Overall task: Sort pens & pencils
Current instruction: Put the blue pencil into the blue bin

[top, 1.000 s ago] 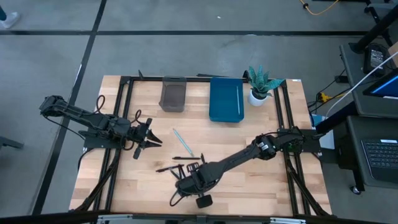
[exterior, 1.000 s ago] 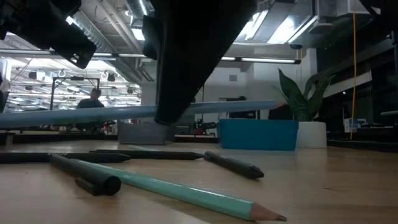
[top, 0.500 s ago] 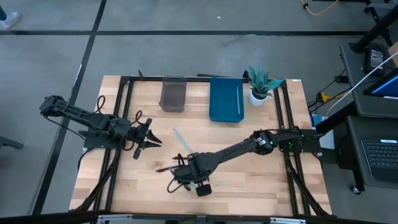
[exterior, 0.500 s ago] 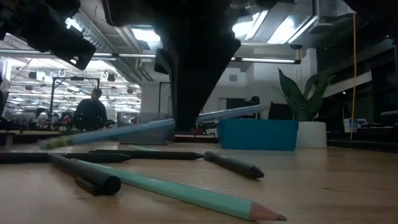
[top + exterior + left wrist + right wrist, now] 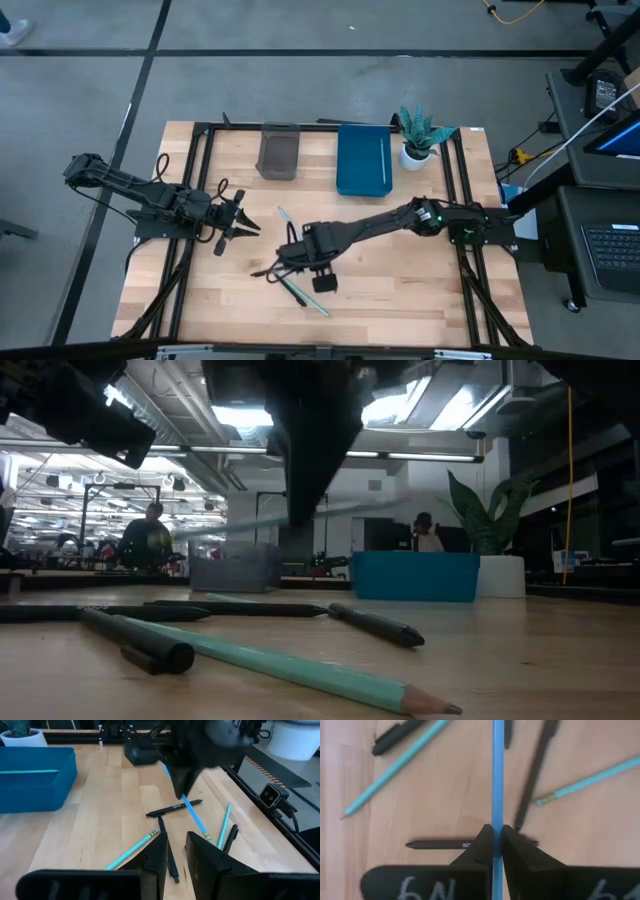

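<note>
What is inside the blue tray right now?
The left wrist view shows one teal pencil lying inside the blue tray. The tray's near wall hides part of its floor there, and from above no contents can be made out.

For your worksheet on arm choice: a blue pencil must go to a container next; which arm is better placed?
Right. Its tool already grips the blue pencil above the scattered pens, reaching toward the blue tray. The left tool waits, holding nothing.

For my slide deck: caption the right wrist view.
Right gripper shut on a blue pencil, held above black pens and teal pencils scattered on the wooden table.
</note>
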Tool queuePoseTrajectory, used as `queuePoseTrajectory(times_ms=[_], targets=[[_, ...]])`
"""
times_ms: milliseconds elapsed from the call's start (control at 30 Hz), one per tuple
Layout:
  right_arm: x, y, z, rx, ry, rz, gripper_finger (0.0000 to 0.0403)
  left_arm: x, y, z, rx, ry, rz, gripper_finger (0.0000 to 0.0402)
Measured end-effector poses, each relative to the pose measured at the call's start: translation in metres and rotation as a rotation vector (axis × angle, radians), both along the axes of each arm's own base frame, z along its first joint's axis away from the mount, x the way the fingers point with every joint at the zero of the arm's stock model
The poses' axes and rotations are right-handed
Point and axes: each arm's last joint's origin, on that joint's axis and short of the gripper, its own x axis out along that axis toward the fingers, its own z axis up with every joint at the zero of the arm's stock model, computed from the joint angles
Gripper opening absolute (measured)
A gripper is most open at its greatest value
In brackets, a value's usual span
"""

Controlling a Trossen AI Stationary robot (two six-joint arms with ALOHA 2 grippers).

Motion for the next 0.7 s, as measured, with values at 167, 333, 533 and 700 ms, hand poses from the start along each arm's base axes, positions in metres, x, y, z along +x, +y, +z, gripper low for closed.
queuePoseTrajectory(times_ms=[167, 333, 533, 700], targets=[[-0.004, -0.013, 0.017, -0.065, -0.031, -0.025, 0.0027, 0.0, 0.0, 0.0, 0.01, 0.0, -0.003, 0.0064], [-0.011, -0.028, 0.041, -0.126, -0.064, -0.06, 0.0022, 0.0, 0.0, 0.0, 0.042, -0.006, -0.015, 0.0064], [-0.02, -0.04, 0.067, -0.182, -0.123, -0.106, 0.0029, 0.0, 0.0, 0.0, 0.077, -0.015, -0.028, 0.0064], [-0.026, -0.051, 0.082, -0.22, -0.143, -0.134, 0.0022, 0.0, 0.0, 0.0, 0.079, -0.017, -0.029, 0.0064]])
